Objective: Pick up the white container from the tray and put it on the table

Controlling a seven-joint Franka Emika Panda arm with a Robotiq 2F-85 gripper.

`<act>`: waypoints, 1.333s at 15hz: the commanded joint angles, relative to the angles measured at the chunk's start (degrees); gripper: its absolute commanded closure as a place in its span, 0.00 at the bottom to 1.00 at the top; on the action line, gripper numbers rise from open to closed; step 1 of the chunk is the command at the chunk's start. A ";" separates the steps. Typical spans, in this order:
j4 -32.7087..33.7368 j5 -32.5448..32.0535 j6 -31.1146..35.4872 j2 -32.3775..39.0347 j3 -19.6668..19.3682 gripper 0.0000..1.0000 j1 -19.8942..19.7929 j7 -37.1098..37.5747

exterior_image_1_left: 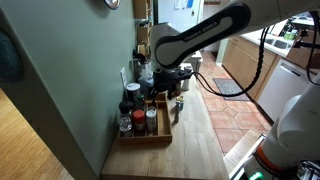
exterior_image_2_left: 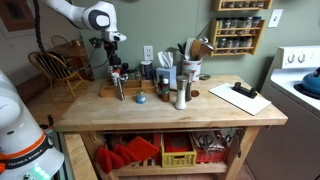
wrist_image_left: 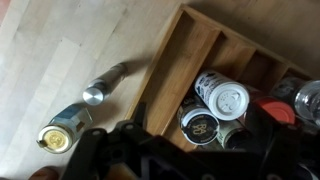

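End effector (wrist_image_left: pixel 190 142) over tray (wrist_image_left: pixel 200 40); white container (wrist_image_left: pixel 222 97) upright, round white lid.

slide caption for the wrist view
Dark gripper by light-wood tray of spice jars, white-lidded jar among them; silver cylinder on pale plank table.

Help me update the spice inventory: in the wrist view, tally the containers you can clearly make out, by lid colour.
White-lidded container, in the tray: 1
Black-lidded jars, in the tray: 2
Red-lidded jar, in the tray: 1
Silvery metal shaker and gold-topped jar, on the table: 2
Total: 6; another at the right edge is too cut off to classify.
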 commanded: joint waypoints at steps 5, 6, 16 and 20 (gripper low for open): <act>5.33 -1.63 -0.69 8.50 -0.01 0.00 2.56 1.44; 5.26 -1.23 -0.08 8.96 0.03 0.00 3.06 -1.15; 4.97 -0.27 5.40 11.12 -0.19 0.00 4.78 -14.80; 4.59 -2.07 6.88 11.99 -0.41 0.00 4.80 -17.32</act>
